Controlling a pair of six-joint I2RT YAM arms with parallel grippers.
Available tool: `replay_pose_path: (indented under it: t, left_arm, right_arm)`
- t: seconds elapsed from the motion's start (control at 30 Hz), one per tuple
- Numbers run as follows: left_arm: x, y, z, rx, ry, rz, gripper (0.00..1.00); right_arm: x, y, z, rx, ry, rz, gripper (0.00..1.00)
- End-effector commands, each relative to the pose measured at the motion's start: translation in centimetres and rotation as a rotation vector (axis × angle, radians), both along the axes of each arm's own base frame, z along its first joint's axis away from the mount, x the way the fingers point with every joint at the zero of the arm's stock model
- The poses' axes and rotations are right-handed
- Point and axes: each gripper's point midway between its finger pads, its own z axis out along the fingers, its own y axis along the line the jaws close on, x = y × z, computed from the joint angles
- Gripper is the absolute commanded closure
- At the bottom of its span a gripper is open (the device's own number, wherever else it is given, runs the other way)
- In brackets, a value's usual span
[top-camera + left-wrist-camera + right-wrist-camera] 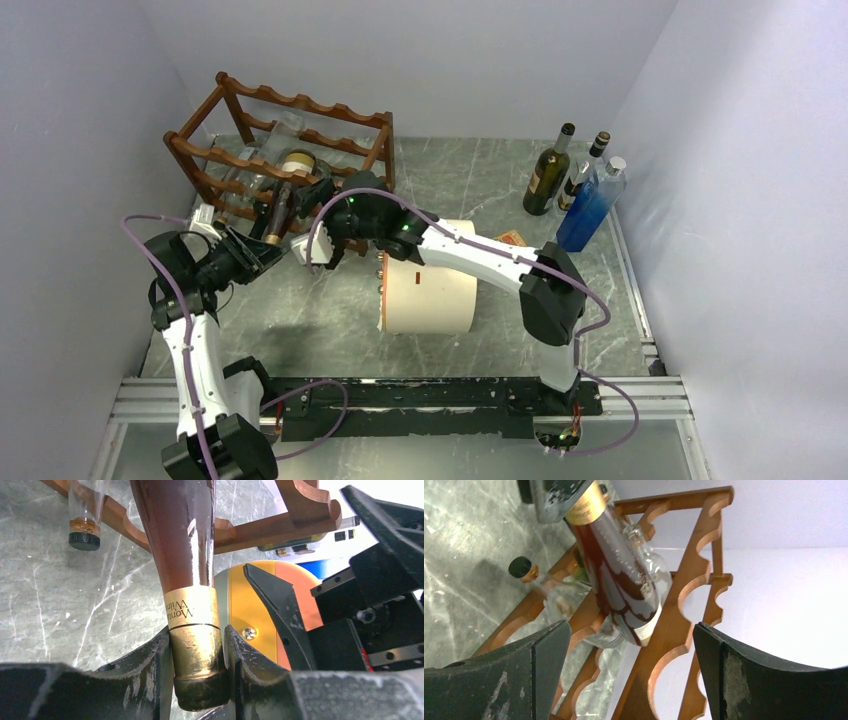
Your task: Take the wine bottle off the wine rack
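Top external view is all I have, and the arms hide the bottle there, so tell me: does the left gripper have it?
Observer: Yes. The left wrist view shows the left gripper shut on the bottle at its gold-foil neck.
Operator: And the right gripper?
Observer: The right gripper is wide open with nothing gripped. It faces the bottle's body, which lies in the rack.

Arms (480, 250): white links, black joints, purple cables (124, 232); claw fingers (549, 675) black, scuffed.
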Motion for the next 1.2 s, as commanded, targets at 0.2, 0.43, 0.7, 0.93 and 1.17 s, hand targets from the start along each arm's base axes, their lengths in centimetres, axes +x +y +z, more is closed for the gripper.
replay_pose_path:
  t: [0.2,0.43,0.7,0.93,1.17]
  left_arm:
    - [-0.9,-1.6,4.2,0.053,-0.155,-0.136,0.93]
    - [-1.1,-1.7,4.3,0.096,-0.152,-0.134,0.93]
    - [-1.3,-1.8,4.9,0.134,-0.165,-0.136,0.93]
    - [-1.4,-2.0,5.5,0.149,-0.174,-0.145,0.93]
    - [-1.7,-2.2,6.1,0.153,-0.183,-0.155,0.93]
  right_arm:
    - [-0.4,2.6,3.0,0.068,-0.064,0.056,0.02]
    - [1.0,5.5,0.4,0.011,-0.078,0.091,0.03]
    - [0.6,6.7,-2.2,-0.037,-0.034,0.141,0.05]
    - [1.0,7.9,-3.3,-0.046,-0.037,0.154,0.06]
    - [0.6,9.4,-2.5,0.024,-0.017,0.181,0.18]
